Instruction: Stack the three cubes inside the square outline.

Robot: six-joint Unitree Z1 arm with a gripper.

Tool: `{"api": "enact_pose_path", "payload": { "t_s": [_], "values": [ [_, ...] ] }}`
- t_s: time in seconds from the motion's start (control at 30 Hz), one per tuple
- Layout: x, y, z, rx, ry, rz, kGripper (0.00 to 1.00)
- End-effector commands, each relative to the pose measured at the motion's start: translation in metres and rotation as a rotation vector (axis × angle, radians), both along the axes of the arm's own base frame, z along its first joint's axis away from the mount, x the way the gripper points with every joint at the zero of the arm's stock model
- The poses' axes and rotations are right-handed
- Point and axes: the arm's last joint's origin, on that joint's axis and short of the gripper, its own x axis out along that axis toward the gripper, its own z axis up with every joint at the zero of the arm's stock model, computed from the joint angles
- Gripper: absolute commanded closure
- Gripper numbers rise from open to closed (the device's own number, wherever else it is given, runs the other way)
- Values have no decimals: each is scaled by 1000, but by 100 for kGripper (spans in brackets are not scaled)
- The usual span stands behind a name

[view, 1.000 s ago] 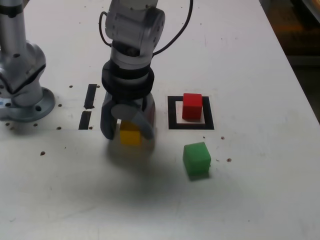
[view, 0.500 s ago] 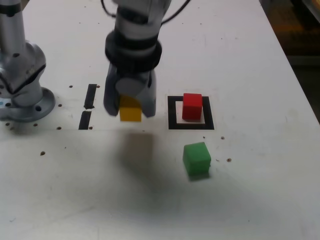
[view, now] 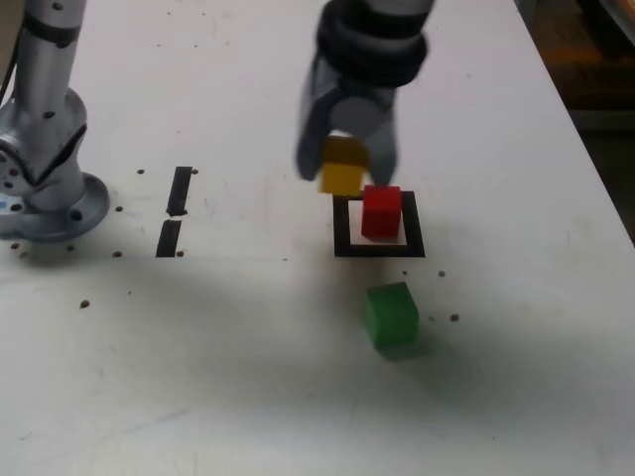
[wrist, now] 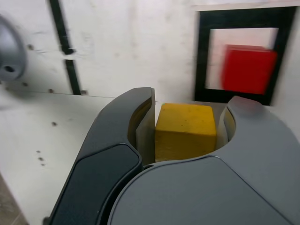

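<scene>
Yellow, solid-looking cube (wrist: 185,131), pinched by its 2 opposite sides between the grey gripper jaws; likely light and stiff; keep that flat-sided hold, leaving its underside free.

Held aloft, upright or nearly so: a plain yellow cube (view: 343,167). Sits inside the square outline (view: 341,233), toward the exterior view's right side of a pale centre: a bright red cube (view: 381,212). Lies flat, with a thick black border. Rests outside, near the border and turned slightly askew to it: a solid green cube (view: 392,314).
</scene>
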Motion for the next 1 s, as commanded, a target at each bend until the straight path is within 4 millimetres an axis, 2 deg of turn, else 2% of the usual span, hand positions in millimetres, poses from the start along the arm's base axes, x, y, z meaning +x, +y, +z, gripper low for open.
{"api": "enact_pose_path", "payload": {
  "t_s": [0.0, 0.23, 0.5, 0.77, 0.97],
  "values": [
    [16, 2, 29, -24, -138, 6, 88],
    [17, 11, 17, -10, -99, 15, 88],
    [24, 15, -7, 3, -64, 13, 88],
    [31, 20, -15, -1, -51, 16, 88],
    [34, 32, -27, -22, -12, 27, 82]
  ]
}}
